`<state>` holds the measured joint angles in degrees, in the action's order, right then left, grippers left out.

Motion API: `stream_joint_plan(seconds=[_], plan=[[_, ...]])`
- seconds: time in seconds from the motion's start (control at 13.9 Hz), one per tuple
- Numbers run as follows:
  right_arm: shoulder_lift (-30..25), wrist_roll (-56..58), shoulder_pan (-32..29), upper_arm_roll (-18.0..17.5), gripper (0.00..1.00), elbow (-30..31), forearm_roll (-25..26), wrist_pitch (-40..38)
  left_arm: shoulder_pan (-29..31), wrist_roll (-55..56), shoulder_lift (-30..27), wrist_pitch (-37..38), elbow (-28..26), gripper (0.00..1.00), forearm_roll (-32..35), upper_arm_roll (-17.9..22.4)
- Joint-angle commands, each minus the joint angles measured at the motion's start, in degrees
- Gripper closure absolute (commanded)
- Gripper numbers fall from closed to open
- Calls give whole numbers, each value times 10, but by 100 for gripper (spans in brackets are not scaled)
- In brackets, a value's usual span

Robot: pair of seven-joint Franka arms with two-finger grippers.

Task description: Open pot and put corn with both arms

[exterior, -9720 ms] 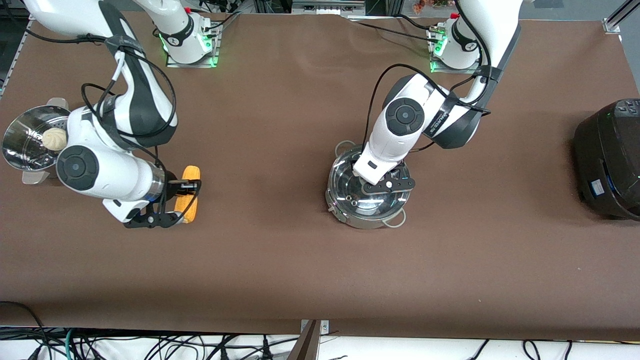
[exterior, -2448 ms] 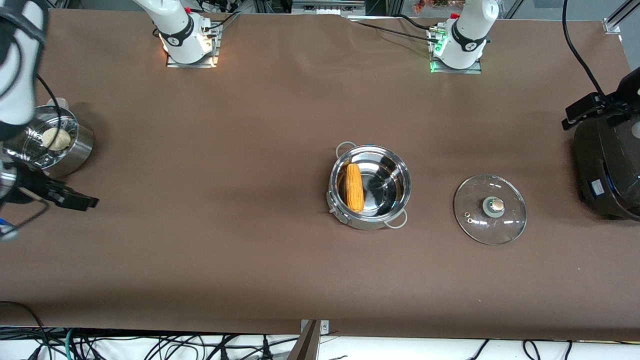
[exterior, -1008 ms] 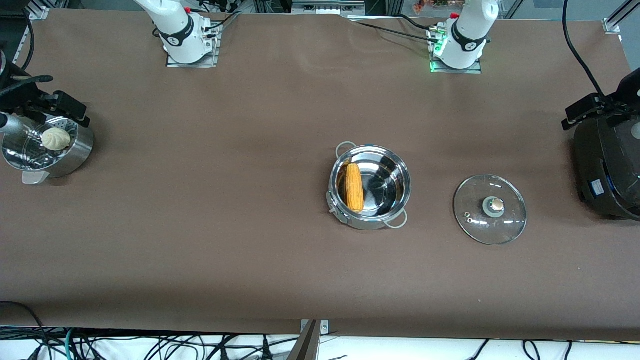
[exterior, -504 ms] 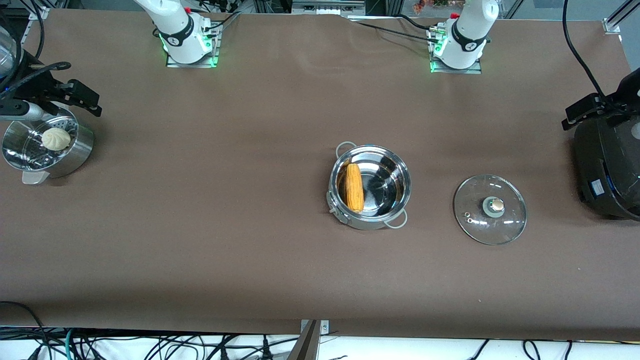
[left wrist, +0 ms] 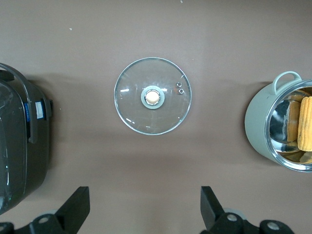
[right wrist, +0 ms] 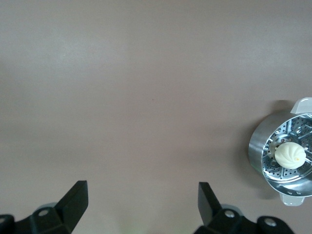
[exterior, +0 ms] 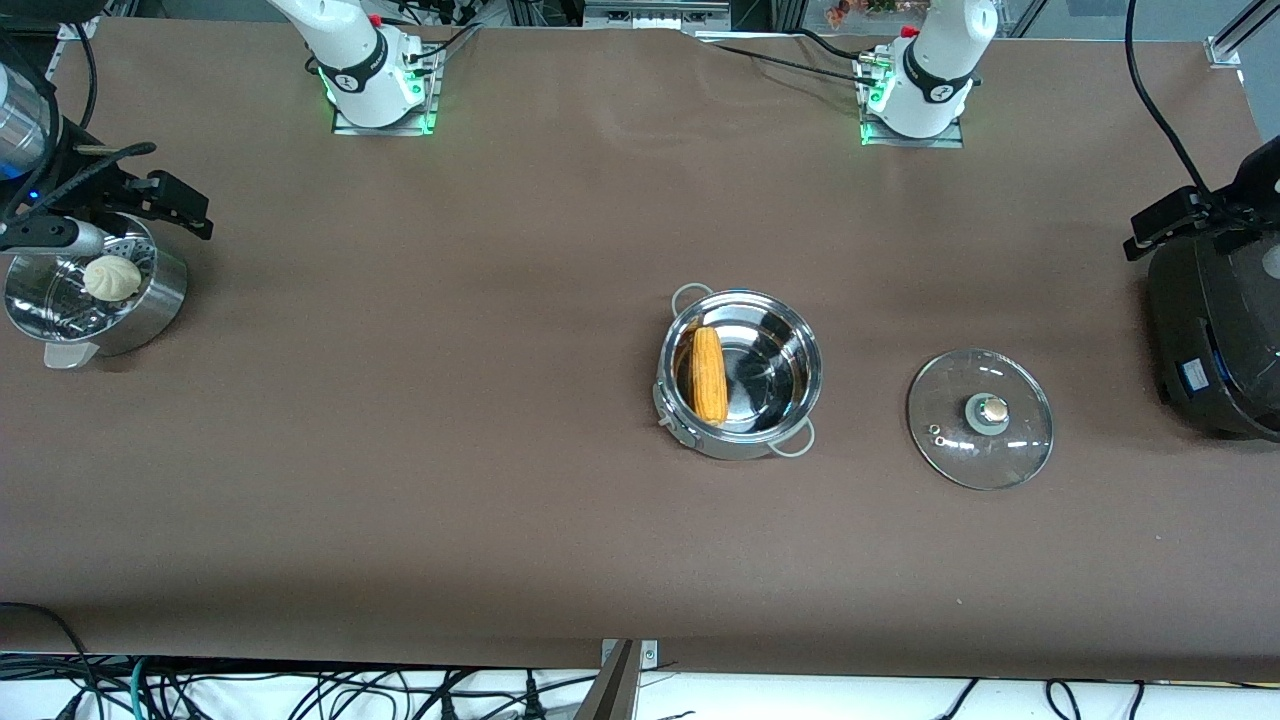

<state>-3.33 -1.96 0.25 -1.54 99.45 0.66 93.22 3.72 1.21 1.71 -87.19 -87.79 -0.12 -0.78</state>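
The corn cob point(exterior: 708, 374) lies in the uncovered steel pot point(exterior: 790, 425), its glass lid point(exterior: 980, 418) flat on the table beside it. Both grippers are well apart from it, empty with fingers spread: the left gripper point(left wrist: 145, 210) over the black cooker point(exterior: 1215, 340), the right gripper point(right wrist: 142, 207) by the steamer point(exterior: 160, 300).

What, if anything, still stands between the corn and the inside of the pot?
Nothing visible: the corn already lies inside the open pot. The glass lid rests flat on the table beside it, toward the left arm's end.

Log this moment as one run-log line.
shiny steel pot: open, yellow corn cob inside | clear glass lid: on table beside pot | left gripper: open, empty | right gripper: open, empty
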Motion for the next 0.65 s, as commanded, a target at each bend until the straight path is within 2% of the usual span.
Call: stream_joint_plan(seconds=[0.0,0.29,0.58], plan=[[9,6,-9,-8,0,-19,8,-10,1,-2,8,14,20,0,-4,-1],[13,3,-6,-8,0,-23,5,-6,1,-1,7,14,20,0,-4,-1],[37,6,-4,-8,0,-58,5,-12,1,-2,8,17,20,0,-4,-1]])
